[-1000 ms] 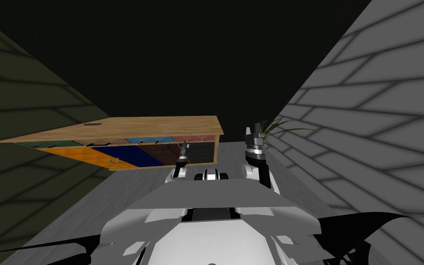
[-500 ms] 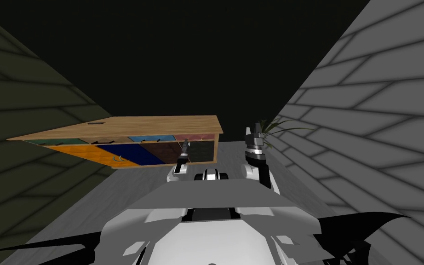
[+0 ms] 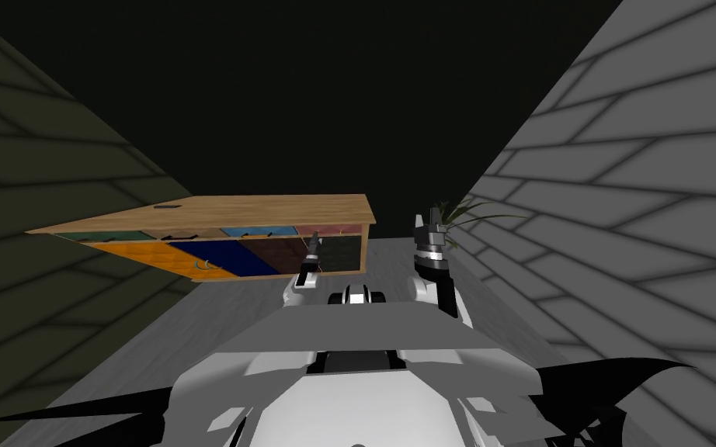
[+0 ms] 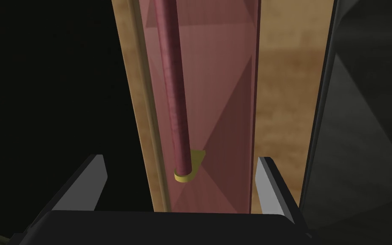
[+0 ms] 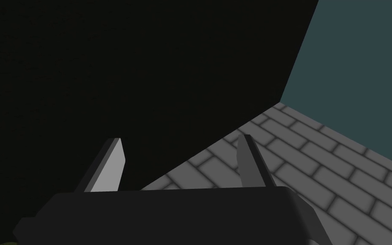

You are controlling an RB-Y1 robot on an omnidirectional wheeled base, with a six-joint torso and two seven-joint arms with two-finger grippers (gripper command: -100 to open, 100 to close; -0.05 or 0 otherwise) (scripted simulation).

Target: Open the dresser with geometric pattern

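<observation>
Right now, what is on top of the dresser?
One small dark flat thing lies on the dresser, near its left end; I cannot tell what it is. The left gripper is open before the pink drawer front, below the top, covering none of it.

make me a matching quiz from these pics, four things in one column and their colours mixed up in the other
Column A
1. handle bar
2. handle mount
3. dresser top
4. plant

Column B
a. yellow
b. green
c. dark red
d. light brown wood grain

Pairs: 1-c, 2-a, 3-d, 4-b
</observation>
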